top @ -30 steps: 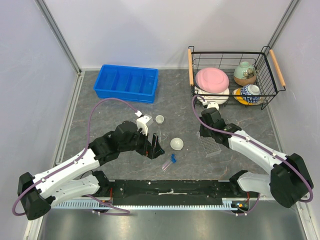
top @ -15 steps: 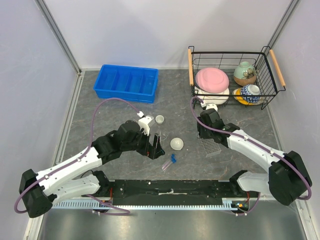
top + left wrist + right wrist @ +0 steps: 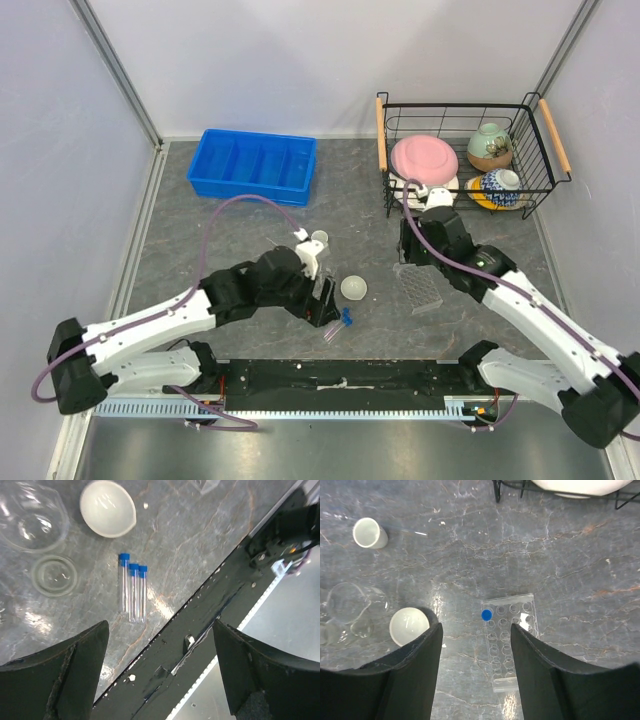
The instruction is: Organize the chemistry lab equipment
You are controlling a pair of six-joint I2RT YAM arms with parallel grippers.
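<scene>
Three blue-capped tubes (image 3: pixel 132 592) lie side by side on the table near the front rail, also seen from above as tubes (image 3: pixel 343 320). My left gripper (image 3: pixel 160 625) hangs open just above them, holding nothing. A white round dish (image 3: pixel 107 514) and clear glass beakers (image 3: pixel 30 520) sit beyond the tubes. The clear plastic rack (image 3: pixel 512 640) holds one blue-capped tube (image 3: pixel 486 614) upright in a corner hole. Over this rack my right gripper (image 3: pixel 475 627) is open and empty. A small white cup (image 3: pixel 368 532) stands upright farther left.
A blue divided bin (image 3: pixel 254 165) stands at the back left. A wire basket (image 3: pixel 385 140) at the back right holds a pink plate (image 3: pixel 424 158) and patterned bowls (image 3: pixel 490 145). The black front rail (image 3: pixel 345 378) runs close to the tubes.
My right gripper has opened and lifted off the rack, leaving one tube standing in it. The left arm has moved right and forward, over the lying tubes.
</scene>
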